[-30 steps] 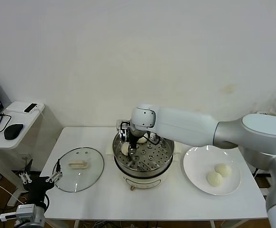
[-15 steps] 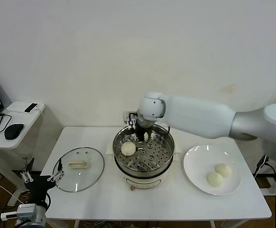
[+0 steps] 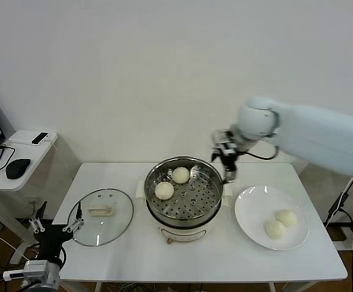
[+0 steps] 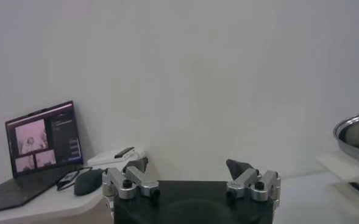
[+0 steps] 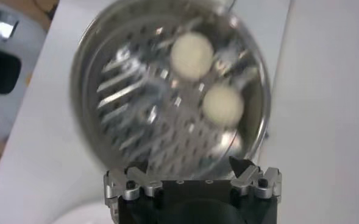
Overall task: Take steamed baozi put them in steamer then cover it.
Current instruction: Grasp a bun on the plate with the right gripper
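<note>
The steamer [image 3: 188, 226] stands mid-table with two steamed baozi [image 3: 180, 174] [image 3: 164, 190] on its perforated tray. Two more baozi [image 3: 284, 216] [image 3: 274, 229] lie on the white plate [image 3: 252, 207] to its right. The cover [image 3: 100, 208] lies flat on the table, left of the steamer. My right gripper [image 3: 226, 159] hangs open and empty above the steamer's right rim. In the right wrist view that gripper [image 5: 191, 167] looks down on the steamer [image 5: 124, 122] and its two baozi [image 5: 191, 56] [image 5: 223, 104]. My left gripper [image 3: 55, 229] [image 4: 188, 165] waits open at the table's left front corner.
A side table at the far left carries a mouse [image 3: 17, 167], a laptop [image 4: 42, 137] and small devices. The white table [image 3: 134, 258] has bare surface in front of the steamer. A white wall stands close behind.
My right gripper has let go of a baozi in the steamer, risen out of it and swung right toward the plate. The left arm has stayed put.
</note>
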Available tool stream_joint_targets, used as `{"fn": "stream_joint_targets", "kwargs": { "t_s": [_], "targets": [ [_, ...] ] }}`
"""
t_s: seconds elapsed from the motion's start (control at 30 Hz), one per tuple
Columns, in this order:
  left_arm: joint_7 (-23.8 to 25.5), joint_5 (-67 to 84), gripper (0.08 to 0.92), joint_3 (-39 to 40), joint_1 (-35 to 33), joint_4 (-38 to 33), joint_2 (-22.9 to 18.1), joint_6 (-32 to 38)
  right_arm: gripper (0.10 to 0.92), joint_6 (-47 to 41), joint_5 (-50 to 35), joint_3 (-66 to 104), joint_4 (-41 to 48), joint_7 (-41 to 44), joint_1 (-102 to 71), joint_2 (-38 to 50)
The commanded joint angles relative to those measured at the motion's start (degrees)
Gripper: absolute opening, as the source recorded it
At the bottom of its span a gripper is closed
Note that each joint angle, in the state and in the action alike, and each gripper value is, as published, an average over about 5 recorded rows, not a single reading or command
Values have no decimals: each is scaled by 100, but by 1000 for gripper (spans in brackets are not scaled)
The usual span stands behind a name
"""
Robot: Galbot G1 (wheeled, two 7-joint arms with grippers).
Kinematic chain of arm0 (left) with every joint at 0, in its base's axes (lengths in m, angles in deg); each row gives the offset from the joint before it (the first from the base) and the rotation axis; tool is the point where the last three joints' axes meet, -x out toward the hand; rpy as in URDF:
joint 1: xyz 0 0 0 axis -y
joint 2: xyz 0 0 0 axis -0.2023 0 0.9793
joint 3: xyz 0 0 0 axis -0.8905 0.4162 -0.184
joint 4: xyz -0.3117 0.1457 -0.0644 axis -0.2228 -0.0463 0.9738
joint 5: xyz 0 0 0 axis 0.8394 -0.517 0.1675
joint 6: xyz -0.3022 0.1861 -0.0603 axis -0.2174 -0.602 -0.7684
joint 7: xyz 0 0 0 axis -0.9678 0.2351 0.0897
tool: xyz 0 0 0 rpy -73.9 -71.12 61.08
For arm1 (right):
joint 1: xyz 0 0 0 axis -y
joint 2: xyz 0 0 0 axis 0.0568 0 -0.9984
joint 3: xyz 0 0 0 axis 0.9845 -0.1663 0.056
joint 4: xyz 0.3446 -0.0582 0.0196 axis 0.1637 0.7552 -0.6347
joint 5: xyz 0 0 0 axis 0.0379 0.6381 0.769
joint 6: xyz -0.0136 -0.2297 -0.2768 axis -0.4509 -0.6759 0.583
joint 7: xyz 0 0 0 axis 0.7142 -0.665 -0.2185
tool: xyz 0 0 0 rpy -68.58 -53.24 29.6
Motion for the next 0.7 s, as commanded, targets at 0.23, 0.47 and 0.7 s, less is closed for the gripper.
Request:
{"fn": "stream_joint_targets", "kwargs": {
  "t_s": [0.23, 0.47, 0.7],
  "targets": [
    [9, -122, 823, 159, -33, 128, 51, 8, 823, 832, 1624, 632, -772, 299, -1529, 2457],
    [-6, -209, 823, 226, -79, 177, -43, 27, 823, 982, 2154, 1206, -592, 114, -2437, 2548],
    [-7, -244, 823, 197, -124, 156, -60, 26, 823, 973, 2457, 2735, -236, -88, -4363, 2344]
  ]
}}
